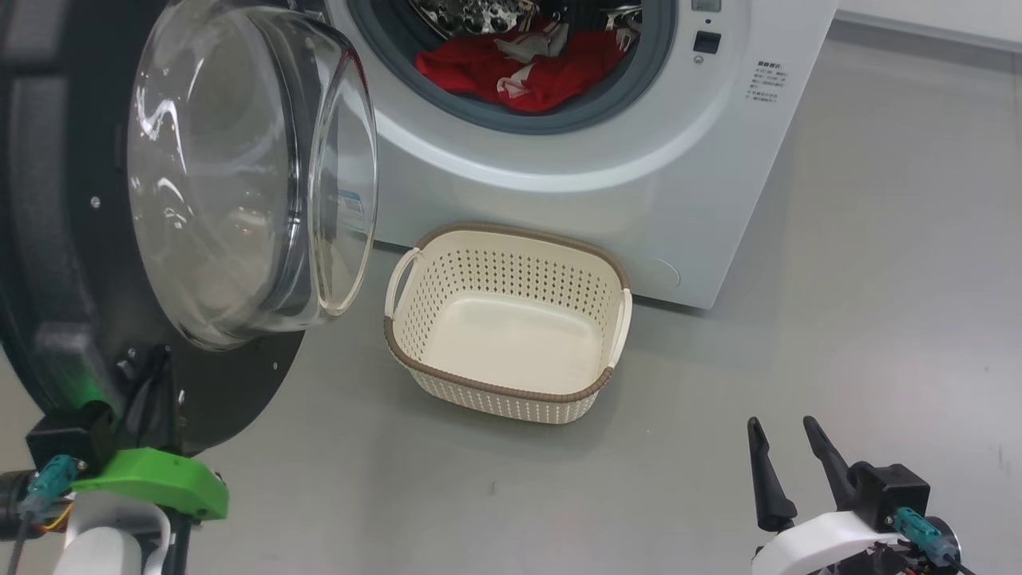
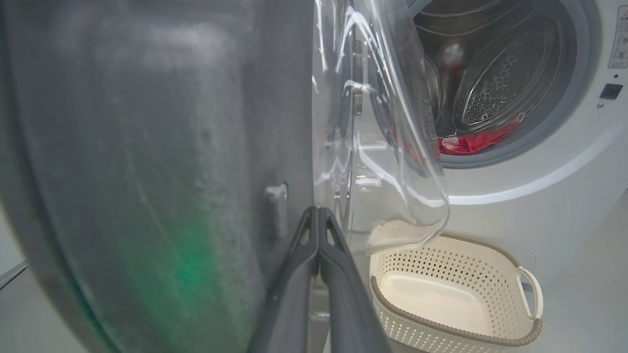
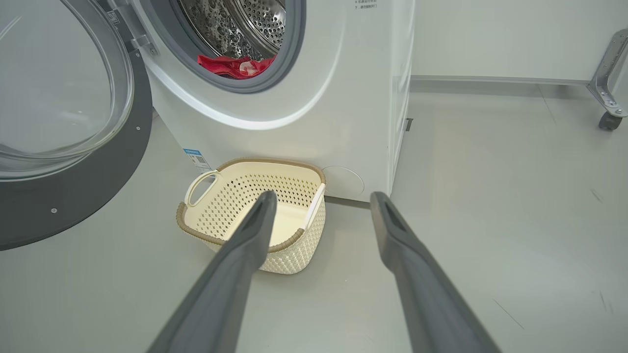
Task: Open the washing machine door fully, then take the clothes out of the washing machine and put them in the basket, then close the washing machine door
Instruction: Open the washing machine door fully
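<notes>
The washing machine (image 1: 599,184) stands with its door (image 1: 239,176) swung out to the left, black rim and glass bowl facing me. Red and white clothes (image 1: 519,72) lie at the front of the steel drum. On the floor just before the machine sits the cream basket (image 1: 495,390), with nothing in it. My left gripper (image 2: 318,211) is shut, its tips against the door's (image 2: 147,147) dark inner rim beside the glass, with nothing between them. My right gripper (image 1: 781,423) hangs open low at the right, well away from the basket (image 3: 270,161), and holds nothing.
Bare grey floor (image 1: 878,279) stretches to the right of the machine. A metal frame leg on a castor (image 3: 608,98) stands far right by the white wall. The open door takes up the room at the left.
</notes>
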Motion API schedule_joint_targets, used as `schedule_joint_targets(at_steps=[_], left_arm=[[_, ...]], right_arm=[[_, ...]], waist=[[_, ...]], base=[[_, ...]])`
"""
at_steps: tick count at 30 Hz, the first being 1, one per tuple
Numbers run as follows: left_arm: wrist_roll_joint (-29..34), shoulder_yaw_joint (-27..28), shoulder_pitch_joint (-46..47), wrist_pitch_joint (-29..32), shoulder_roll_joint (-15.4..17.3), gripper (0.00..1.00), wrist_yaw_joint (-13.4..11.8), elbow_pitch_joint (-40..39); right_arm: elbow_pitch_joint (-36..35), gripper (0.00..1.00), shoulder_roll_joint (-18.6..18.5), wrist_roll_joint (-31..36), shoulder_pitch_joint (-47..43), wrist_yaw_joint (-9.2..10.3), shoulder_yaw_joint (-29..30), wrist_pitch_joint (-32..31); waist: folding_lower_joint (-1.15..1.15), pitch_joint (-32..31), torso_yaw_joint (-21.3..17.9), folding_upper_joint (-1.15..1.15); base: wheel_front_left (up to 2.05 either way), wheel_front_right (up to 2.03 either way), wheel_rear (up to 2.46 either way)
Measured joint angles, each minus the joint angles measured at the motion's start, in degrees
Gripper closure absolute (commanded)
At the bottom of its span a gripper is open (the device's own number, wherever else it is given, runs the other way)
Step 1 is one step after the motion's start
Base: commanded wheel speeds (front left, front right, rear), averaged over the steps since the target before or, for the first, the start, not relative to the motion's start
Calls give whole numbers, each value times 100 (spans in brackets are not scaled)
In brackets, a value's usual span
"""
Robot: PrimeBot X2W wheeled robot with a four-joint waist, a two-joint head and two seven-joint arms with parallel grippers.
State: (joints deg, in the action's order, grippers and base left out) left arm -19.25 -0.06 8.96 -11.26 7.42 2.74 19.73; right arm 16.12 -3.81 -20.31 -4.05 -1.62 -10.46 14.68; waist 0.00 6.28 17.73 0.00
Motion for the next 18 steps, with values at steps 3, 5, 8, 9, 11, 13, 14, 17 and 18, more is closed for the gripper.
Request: schedule_joint_targets(at_steps=[3,5,8,9,11,13,14,17,18], left_arm=[[-45,116,94,-29,76,100,-20,7],[-85,200,142,-49,107,100,-45,12],[-125,285,222,-60,165,100,-45,37],[-152,321,247,-85,172,100,-45,49],[-219,397,304,-94,188,100,-44,90],[-296,466,381,-100,222,100,-45,142],[-315,505,416,-101,238,100,-45,168],[-378,613,508,-143,277,100,-45,246],[-385,643,536,-145,286,100,-45,271]], right_arm=[[-2,0,-7,65,83,22,-34,0],[-7,0,-16,110,162,24,-60,0],[-27,0,-44,149,288,30,-81,-23],[-32,0,-53,190,326,32,-88,-23],[-40,0,-75,242,398,33,-100,-24],[-52,0,-96,275,459,76,-101,-25],[-59,0,-110,288,491,77,-101,-34],[-66,0,-153,318,588,78,-103,-76],[-65,0,-163,323,617,85,-102,-76]], waist=[[0,138,21,0],[0,238,35,0],[0,392,55,0],[0,443,61,0],[0,546,74,0],[0,647,87,0],[0,696,94,0],[0,835,116,0],[0,877,124,0]], base=[[0,0,0],[0,0,0],[0,0,0],[0,0,0],[0,0,0],[0,0,0],[0,0,0],[0,0,0],[0,0,0]])
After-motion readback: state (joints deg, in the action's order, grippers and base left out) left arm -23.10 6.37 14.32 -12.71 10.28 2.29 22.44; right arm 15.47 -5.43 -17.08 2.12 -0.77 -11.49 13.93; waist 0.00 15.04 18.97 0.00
